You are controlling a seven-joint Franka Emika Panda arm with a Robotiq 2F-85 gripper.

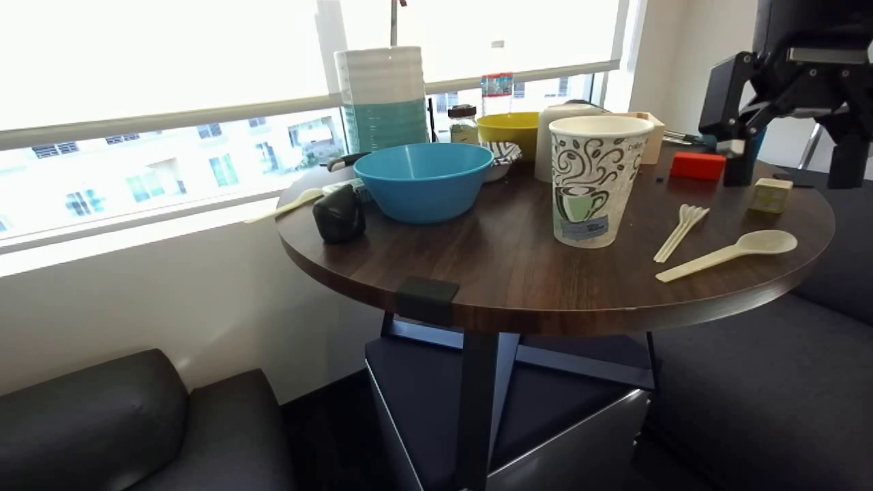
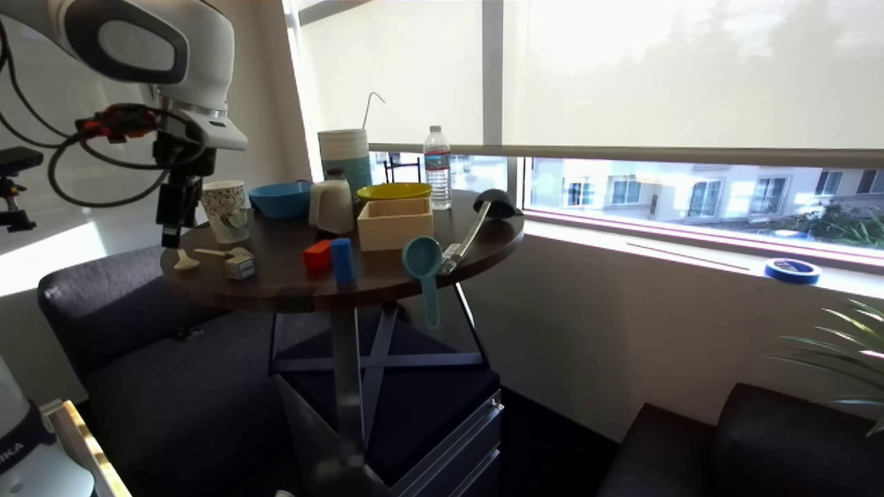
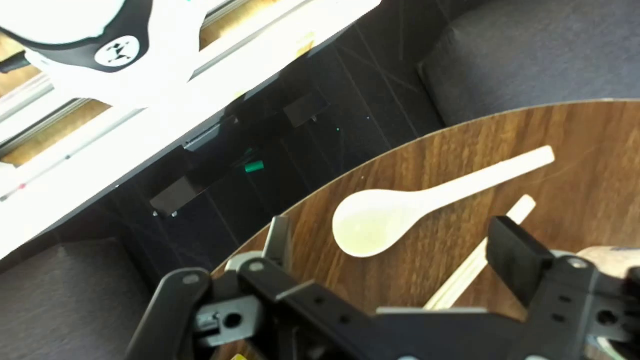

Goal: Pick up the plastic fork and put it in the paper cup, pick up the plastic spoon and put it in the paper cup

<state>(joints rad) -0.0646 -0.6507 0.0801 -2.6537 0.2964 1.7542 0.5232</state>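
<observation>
The plastic spoon lies on the round brown table near its edge. The plastic fork lies beside it, closer to the paper cup. The paper cup stands upright, and no utensil shows above its rim. All three also show in an exterior view: spoon, fork, cup. My gripper is open and empty above the table. In the wrist view the spoon shows between the open fingers. The fork is partly hidden behind a finger and the gripper body.
A small cube and a red block lie near the fork. A blue block and a wooden box stand farther along. A blue bowl stands beyond the cup. The table edge runs close to the spoon.
</observation>
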